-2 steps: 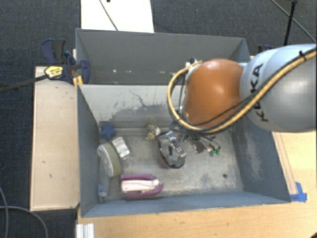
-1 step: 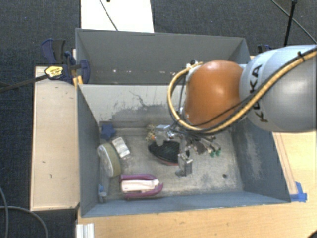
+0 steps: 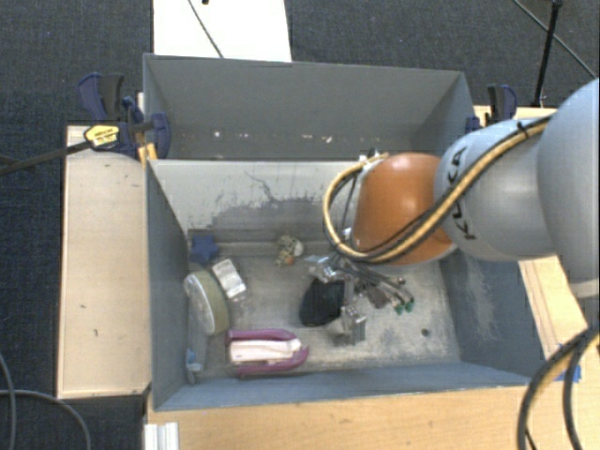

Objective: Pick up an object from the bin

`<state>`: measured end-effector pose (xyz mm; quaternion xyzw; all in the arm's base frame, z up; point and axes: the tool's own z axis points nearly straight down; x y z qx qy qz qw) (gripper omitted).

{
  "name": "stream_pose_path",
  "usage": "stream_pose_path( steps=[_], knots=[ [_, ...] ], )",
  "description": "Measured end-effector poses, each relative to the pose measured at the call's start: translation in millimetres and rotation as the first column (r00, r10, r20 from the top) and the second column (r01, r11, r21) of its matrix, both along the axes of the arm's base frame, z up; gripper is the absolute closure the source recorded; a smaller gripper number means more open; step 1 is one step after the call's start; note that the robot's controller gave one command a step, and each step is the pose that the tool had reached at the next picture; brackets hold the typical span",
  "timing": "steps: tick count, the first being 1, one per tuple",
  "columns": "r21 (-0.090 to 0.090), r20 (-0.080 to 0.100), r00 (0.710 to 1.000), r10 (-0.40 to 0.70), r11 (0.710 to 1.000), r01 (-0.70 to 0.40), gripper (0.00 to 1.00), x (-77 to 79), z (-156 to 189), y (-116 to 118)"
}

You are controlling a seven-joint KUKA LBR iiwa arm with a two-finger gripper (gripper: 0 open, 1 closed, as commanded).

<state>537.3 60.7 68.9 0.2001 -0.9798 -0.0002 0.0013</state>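
- A grey metal bin [image 3: 441,336] is seen from above, with small things scattered on its floor.
- A robot arm [image 3: 525,195] with an orange cover [image 3: 394,204] at its wrist is reached down into the bin.
- The end effector [image 3: 352,324] is lowered close to the bin floor. Whether it is open or closed cannot be told.
- A purple and white object [image 3: 267,350] is laid flat, below and left of the end effector in the view.
- A round greenish disc [image 3: 206,303] is stood on edge, well to the end effector's left.
- A black lump [image 3: 322,303] is found just beside the end effector, on its left. It cannot be told whether it is gripped.
- A silver piece [image 3: 228,279] and a blue piece [image 3: 203,248] are placed beyond the disc.
- A small pale object [image 3: 289,247] is set above and left of the end effector.
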Motion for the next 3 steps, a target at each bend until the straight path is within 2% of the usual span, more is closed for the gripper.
stream_pose_path(
  steps=[1,2,3],
  knots=[
    [0.002,0.005,1.0,-0.001,1.0,0.001,1.0,1.0,4.2,2.1],
    [0.001,0.012,0.996,0.092,0.996,-0.092,1.0,-10.4,120.6,2.3],
    [0.001,0.011,0.996,0.09,0.996,-0.09,1.0,-22.5,181.8,9.3]
  ],
)
